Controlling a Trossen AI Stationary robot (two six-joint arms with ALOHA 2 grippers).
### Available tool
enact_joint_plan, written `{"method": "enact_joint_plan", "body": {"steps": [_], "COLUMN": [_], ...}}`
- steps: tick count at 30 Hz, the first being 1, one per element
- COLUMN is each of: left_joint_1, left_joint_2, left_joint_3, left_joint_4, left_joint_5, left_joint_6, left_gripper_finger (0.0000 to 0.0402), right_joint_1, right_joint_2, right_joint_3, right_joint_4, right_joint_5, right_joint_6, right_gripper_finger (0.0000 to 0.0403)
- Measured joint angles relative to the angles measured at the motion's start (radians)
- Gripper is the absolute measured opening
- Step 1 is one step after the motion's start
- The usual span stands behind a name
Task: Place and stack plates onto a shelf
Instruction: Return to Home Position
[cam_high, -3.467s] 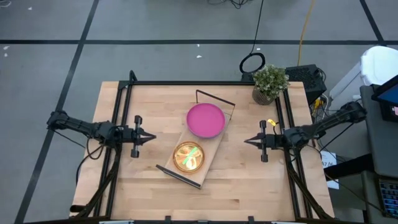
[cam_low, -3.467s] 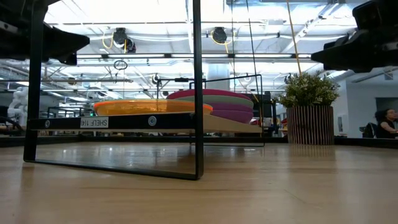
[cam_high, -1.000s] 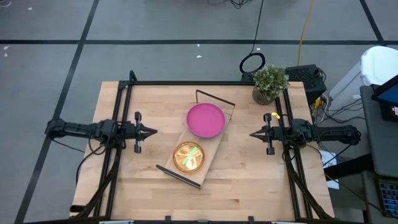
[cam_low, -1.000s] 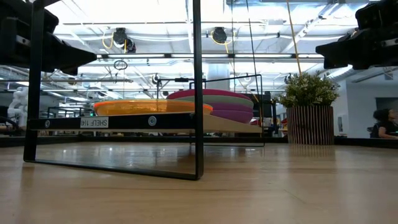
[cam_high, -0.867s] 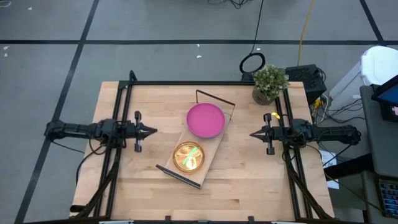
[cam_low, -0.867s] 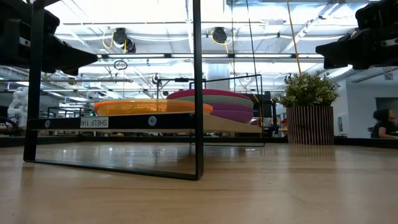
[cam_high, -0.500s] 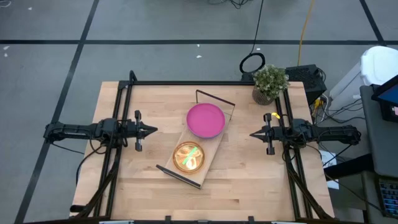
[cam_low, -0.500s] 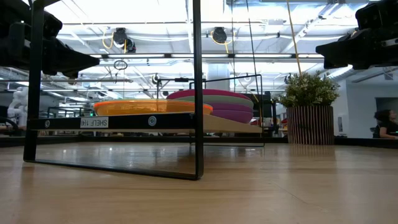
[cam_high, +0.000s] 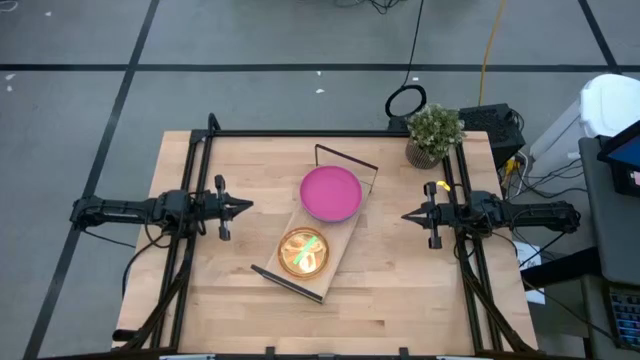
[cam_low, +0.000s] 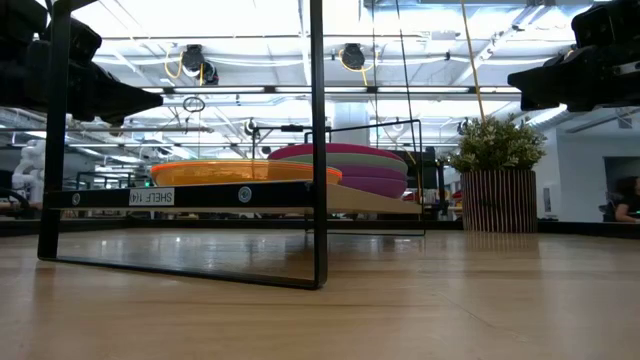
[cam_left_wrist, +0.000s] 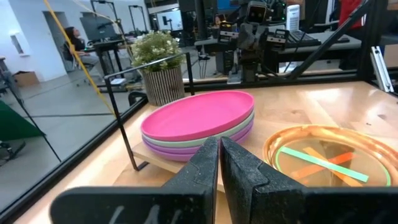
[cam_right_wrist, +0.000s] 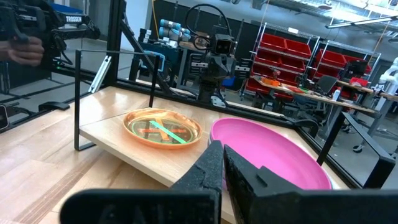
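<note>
"Both arms have straightened out since a few seconds ago, and the right one has pulled a little away from the shelf (cam_high: 340, 240)."

"How do they sit?"

"Left gripper (cam_high: 248, 206) is off the shelf's left side and right gripper (cam_high: 404, 214) off its right. Each is held level and points inward, fingers pressed together on nothing."

"And the plates?"

"All are on the shelf. The magenta plate (cam_high: 331, 193) tops the stack at one end, and the small orange stack (cam_high: 303, 252) is at the other."

Shelf (cam_low: 280, 197) on the worktop (cam_low: 450, 300), loaded.
Orange plate (cam_low: 240, 172) in front; magenta plate (cam_low: 340, 150) tops a stack behind; potted plant (cam_low: 498, 190) at right.
</note>
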Motion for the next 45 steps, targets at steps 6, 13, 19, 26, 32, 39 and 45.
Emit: {"method": "enact_joint_plan", "body": {"steps": [6,13,19,26,32,39,45], "left_joint_1": [0.0,0.0,0.0,0.0,0.0,0.0,0.0], "left_joint_2": [0.0,0.0,0.0,0.0,0.0,0.0,0.0], "left_joint_3": [0.0,-0.001,-0.001,-0.001,-0.001,-0.001,-0.001], "left_joint_4": [0.0,0.013,0.018,0.019,0.02,0.019,0.015], "left_joint_5": [0.0,-0.005,-0.005,-0.005,-0.004,-0.005,-0.005], "left_joint_6": [-0.001,0.004,0.006,0.005,0.005,0.114,0.211], "left_gripper_finger": [0.0023,0.0023,0.0024,0.0024,0.0024,0.0024,0.0024], "right_joint_1": [0.0,0.0,0.0,0.0,0.0,0.0,0.0], "right_joint_2": [0.0,0.0,0.0,0.0,0.0,0.0,0.0], "right_joint_3": [0.0,0.0,0.0,0.0,0.0,0.0,0.0], "right_joint_4": [0.0,0.0,0.0,0.0,0.0,0.0,0.001], "right_joint_5": [0.0,0.0,0.0,0.0,0.0,0.0,0.0], "right_joint_6": [0.0,0.0,0.0,0.0,0.0,0.0,0.0], "right_gripper_finger": [0.0,0.0,0.0,0.0,0.0,0.0,0.0]}}
